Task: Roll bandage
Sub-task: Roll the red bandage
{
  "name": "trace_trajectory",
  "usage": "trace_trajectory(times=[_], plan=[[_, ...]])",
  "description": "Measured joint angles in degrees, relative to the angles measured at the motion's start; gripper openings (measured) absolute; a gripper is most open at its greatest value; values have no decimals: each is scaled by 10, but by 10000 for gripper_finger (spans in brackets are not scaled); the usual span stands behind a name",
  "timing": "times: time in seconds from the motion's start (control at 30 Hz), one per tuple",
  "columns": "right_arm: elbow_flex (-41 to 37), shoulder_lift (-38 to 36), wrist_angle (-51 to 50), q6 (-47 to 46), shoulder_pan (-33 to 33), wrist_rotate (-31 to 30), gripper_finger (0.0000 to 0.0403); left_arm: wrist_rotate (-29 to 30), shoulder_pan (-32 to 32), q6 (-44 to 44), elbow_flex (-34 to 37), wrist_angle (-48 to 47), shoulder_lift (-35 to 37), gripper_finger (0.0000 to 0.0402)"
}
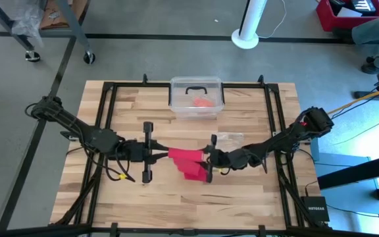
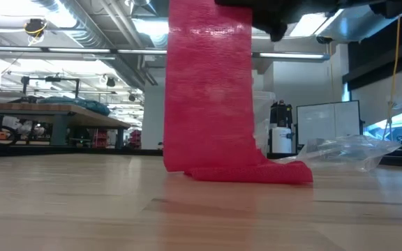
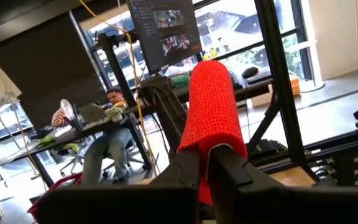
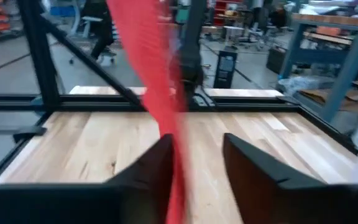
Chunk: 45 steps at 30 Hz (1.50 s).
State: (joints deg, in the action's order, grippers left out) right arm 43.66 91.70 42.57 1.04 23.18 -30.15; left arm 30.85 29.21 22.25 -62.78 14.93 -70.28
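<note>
The bandage (image 1: 187, 162) is a long bright red cloth band. In the low view it hangs from above as a flat strip (image 2: 208, 90), and its lower end (image 2: 257, 172) lies folded on the wooden table (image 1: 130, 105). My left gripper (image 1: 160, 155) is shut on its upper end from the table's left. My right gripper (image 1: 209, 162) comes level from the right. Its fingers stand open on either side of the hanging strip (image 4: 157, 68), which runs close along one finger (image 4: 157, 162). My left gripper pinches the bandage's upper end (image 3: 211, 140) between its two fingers, which lie level and come from the table's left. The cloth drapes up and over the fingertips. The strip hangs down from the hold, with its lower end on the table. My right gripper has the strip between its open fingers; whether the one finger touches it I cannot tell.
A clear plastic box (image 1: 197, 97) with an orange-red lump inside stands at the far middle. A crinkly clear plastic bag (image 2: 340, 153) lies just right of the bandage. Black frame rails (image 1: 107, 131) run along the table's sides. Bare wood lies toward the near edge.
</note>
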Motion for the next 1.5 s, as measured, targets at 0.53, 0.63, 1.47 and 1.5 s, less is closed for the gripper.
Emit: trace_trajectory(times=[0.53, 0.63, 1.47, 1.5], plan=[[97, 1, -162, 52, 120, -43, 8, 146, 11, 37, 0, -10, 0, 4], [121, 1, -194, 51, 141, -44, 4, 154, 11, 40, 0, -10, 0, 4], [368, 1, -360, 258, 196, -51, 4, 178, -38, 98, 61, -9, -4, 4], [385, 1, -372, 275, 196, -62, 4, 178, -38, 103, 65, -11, -4, 4]])
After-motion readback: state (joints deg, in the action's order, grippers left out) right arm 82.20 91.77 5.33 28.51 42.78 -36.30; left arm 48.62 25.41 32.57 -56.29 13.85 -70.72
